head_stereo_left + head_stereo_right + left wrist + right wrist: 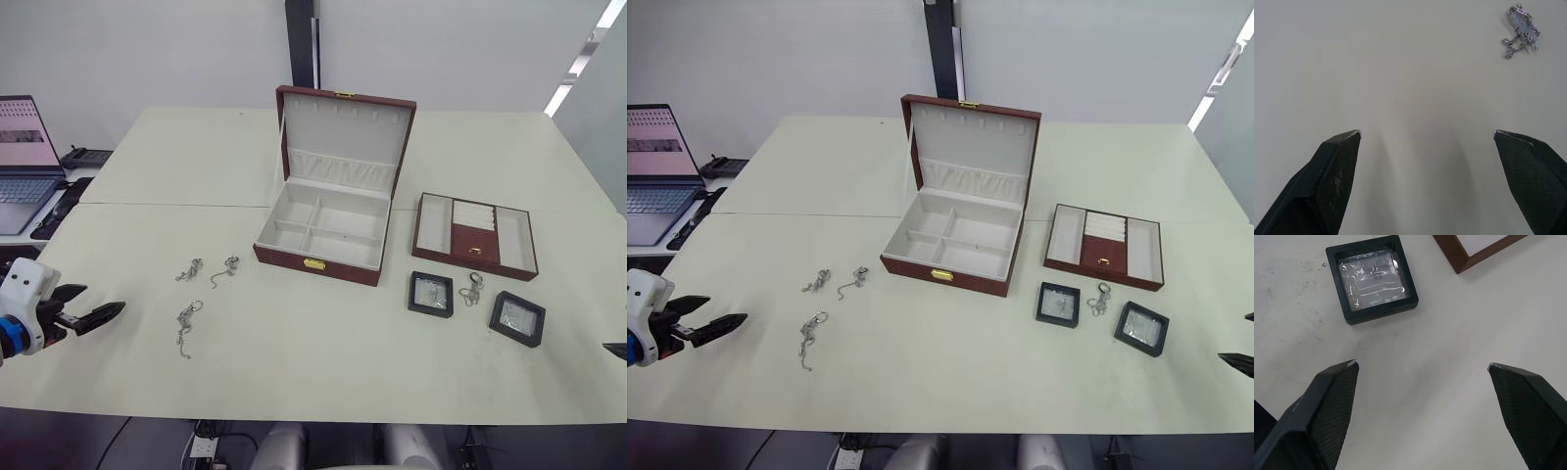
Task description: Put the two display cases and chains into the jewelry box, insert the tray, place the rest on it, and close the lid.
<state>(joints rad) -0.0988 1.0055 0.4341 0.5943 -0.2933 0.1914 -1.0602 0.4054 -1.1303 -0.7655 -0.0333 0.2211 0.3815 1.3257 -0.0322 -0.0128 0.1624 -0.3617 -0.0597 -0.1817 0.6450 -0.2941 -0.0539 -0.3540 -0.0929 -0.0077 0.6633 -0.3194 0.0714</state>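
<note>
The jewelry box stands open at the table's centre, its lid upright and its cream compartments bare. Right of it lies the tray. In front of the tray rest the two display cases, with one chain between them. Three more chains lie left of the box. My left gripper hovers open near the table's left front, left of those chains; one chain shows ahead of it. My right gripper is open and empty, just short of the right display case.
A laptop and a dark device sit on a side desk at far left. A seam runs across the table behind the box. The table's front edge is close below both grippers.
</note>
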